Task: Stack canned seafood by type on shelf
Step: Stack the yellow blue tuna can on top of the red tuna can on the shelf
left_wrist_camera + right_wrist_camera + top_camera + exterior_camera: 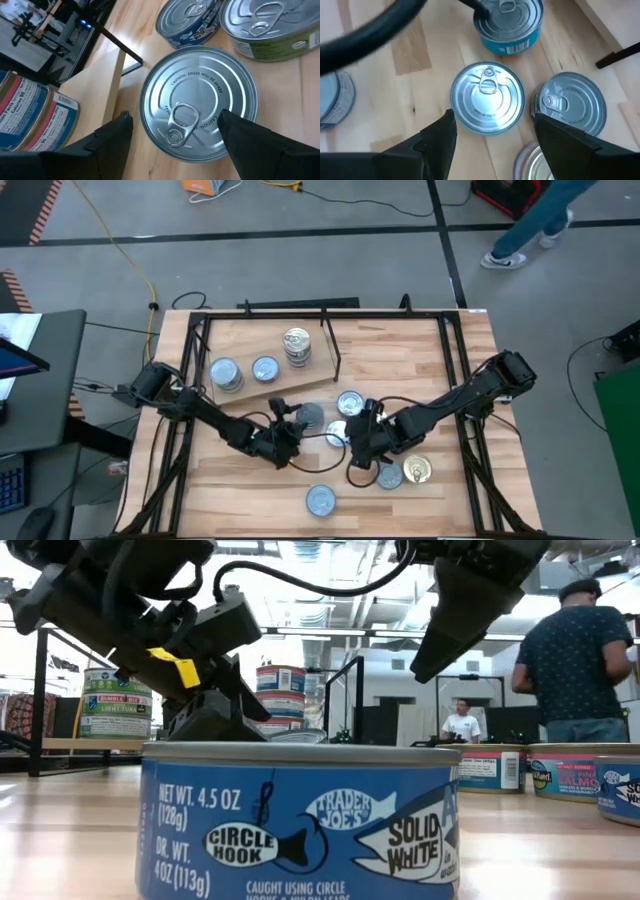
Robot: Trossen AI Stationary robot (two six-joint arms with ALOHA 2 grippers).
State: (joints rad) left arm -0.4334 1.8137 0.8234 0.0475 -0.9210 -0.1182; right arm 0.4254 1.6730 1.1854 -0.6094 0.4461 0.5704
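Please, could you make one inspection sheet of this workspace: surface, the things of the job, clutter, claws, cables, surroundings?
Surface: butcher-block tabletop inside a black frame, no spills seen.
Job's things: shelf board carries two stacks of tins and one single tin; loose tins lie scattered on the tabletop.
Clutter: nothing seen.
Claws: left claw open, fingers either side of a silver-lidded tin; right claw open above another silver-lidded tin. Neither grips.
Cables: black cable loops over the right arm; yellow cable on the floor.
Surroundings: person stands beyond the table; another farther back.
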